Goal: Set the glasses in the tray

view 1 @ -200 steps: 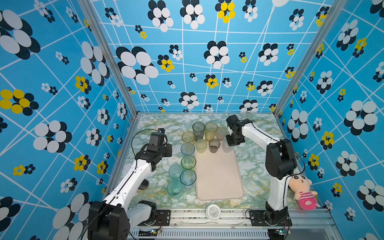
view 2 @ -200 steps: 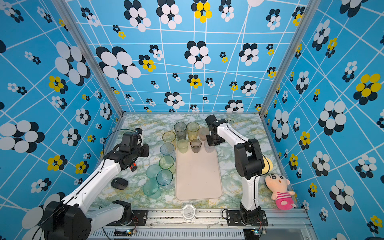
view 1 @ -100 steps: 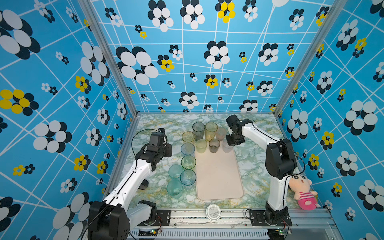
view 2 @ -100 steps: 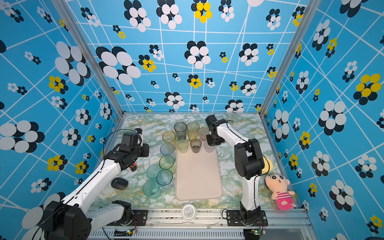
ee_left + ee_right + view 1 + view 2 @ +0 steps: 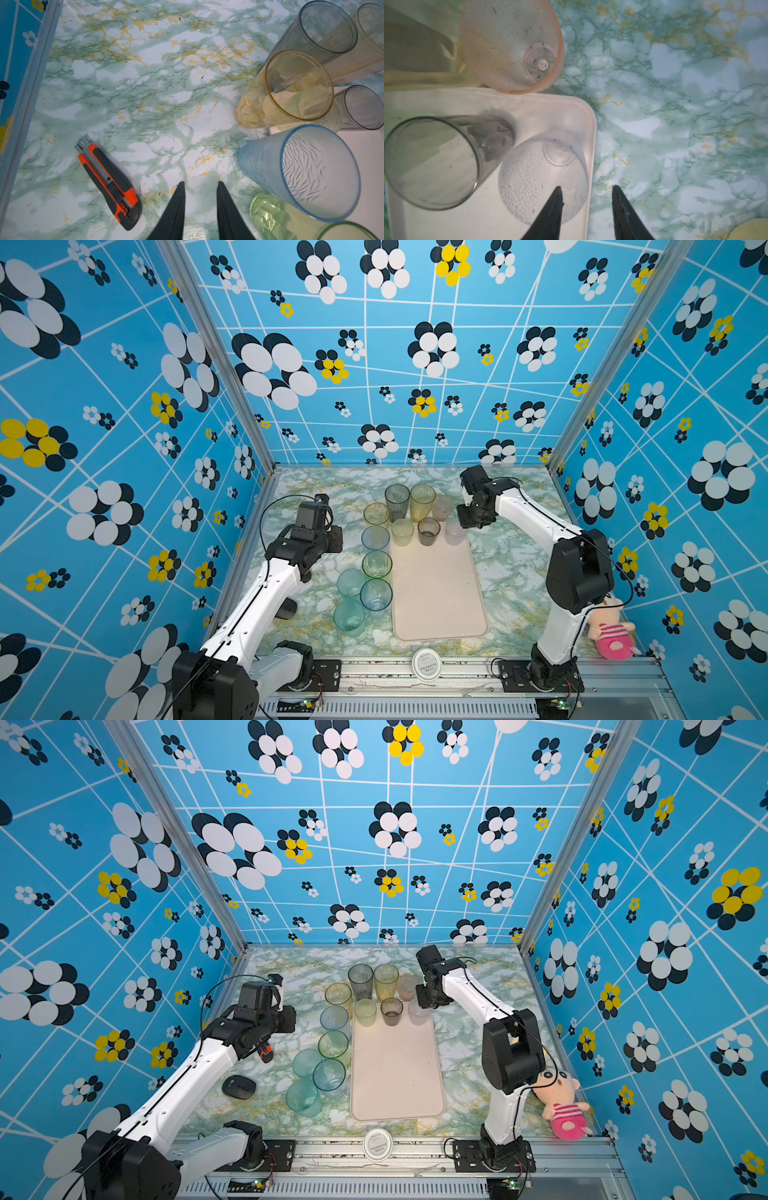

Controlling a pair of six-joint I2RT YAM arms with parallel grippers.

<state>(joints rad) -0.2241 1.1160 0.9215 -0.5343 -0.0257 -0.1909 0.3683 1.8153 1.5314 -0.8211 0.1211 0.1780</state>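
We have the clear tumbler (image 5: 542, 176) standing upright in the far right corner of the tray (image 5: 440, 593), just beside the smoky grey tumbler (image 5: 431, 162), so the far row fills first and the near part is left free. Our right gripper (image 5: 586, 187) hangs over it with fingers partly open, one above its mouth, one outside the tray rim. They seem clear of its wall, though the steep wrist view leaves doubt. The pink tumbler (image 5: 510, 45) stands on the marble table (image 5: 145, 93) just beyond the tray's far edge, likely our next pick. Our left gripper (image 5: 201, 182) hovers narrowly parted and empty, left of the blue tumbler (image 5: 301, 170), near a utility knife (image 5: 108, 182).
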